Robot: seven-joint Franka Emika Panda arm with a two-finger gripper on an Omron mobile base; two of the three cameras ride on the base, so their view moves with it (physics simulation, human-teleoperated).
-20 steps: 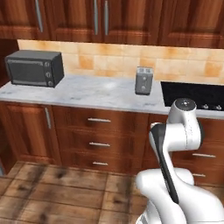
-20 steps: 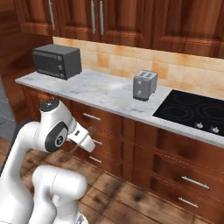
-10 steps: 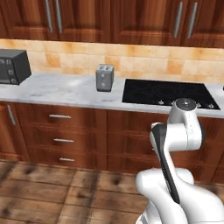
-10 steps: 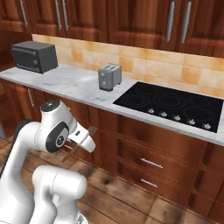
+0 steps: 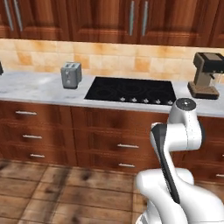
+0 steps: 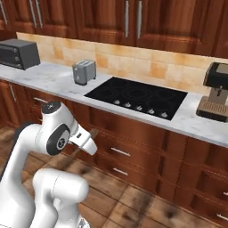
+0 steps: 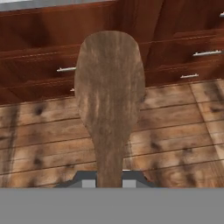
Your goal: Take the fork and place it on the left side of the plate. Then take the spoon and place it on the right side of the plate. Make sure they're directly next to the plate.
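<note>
The spoon [image 7: 109, 87], brown and wooden, rises large in the hand view with its oval bowl pointing away from me. My gripper [image 7: 109, 181] is shut on its handle, with one dark fingertip on each side. In the right base view the gripper [image 6: 87, 142] hangs low in front of the cabinet drawers, below counter height. The arm is folded close to the base in the left base view. The fork and the plate are out of view.
Ahead runs a marble counter [image 5: 39, 89] with a toaster [image 5: 71, 74], a black cooktop [image 5: 131, 91] and a coffee machine [image 5: 204, 75]. A microwave [image 6: 18, 53] stands at the far left. Wooden drawers [image 5: 118, 140] sit below, with a wooden floor [image 5: 65, 192] in front.
The base has travelled to the right along the counter, so the whole scene slid left: the microwave left the left base view and the coffee machine came in. The spoon stays gripped.
</note>
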